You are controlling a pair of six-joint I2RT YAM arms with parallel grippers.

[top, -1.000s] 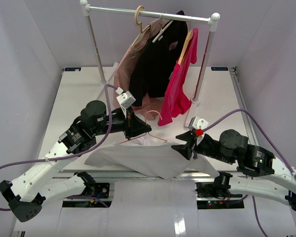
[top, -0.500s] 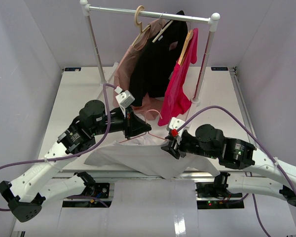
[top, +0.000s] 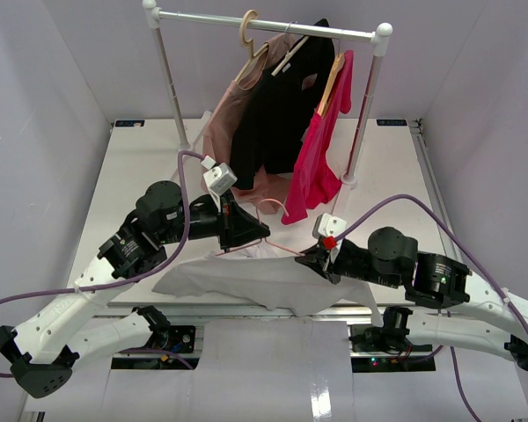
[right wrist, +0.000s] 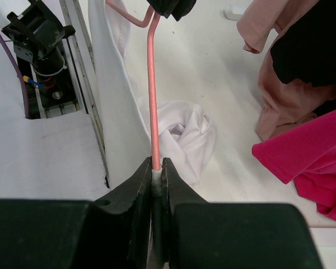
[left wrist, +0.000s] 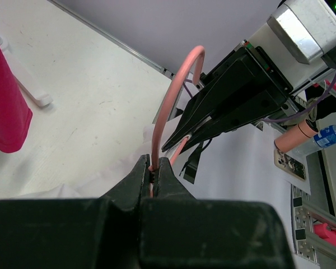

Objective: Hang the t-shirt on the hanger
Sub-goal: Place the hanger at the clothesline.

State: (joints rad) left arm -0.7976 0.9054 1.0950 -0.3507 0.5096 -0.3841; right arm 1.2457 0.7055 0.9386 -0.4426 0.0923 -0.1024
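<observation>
The white t-shirt hangs spread over the table's near edge, its top bunched by the hanger. The thin pink hanger runs between both grippers; its hook curves up in the left wrist view, its arm shows in the right wrist view. My left gripper is shut on the hanger at the base of the hook. My right gripper is shut on the hanger's arm together with white t-shirt fabric.
A white garment rack stands at the back with a dusty-pink garment, a black shirt and a magenta garment on hangers. Its right foot stands behind my right gripper. Purple cables loop by both arms.
My right gripper moved left to the hanger's arm and closed on it with t-shirt fabric, then shifted slightly right. My left gripper kept hold of the hanger. The t-shirt's top lifted a little.
</observation>
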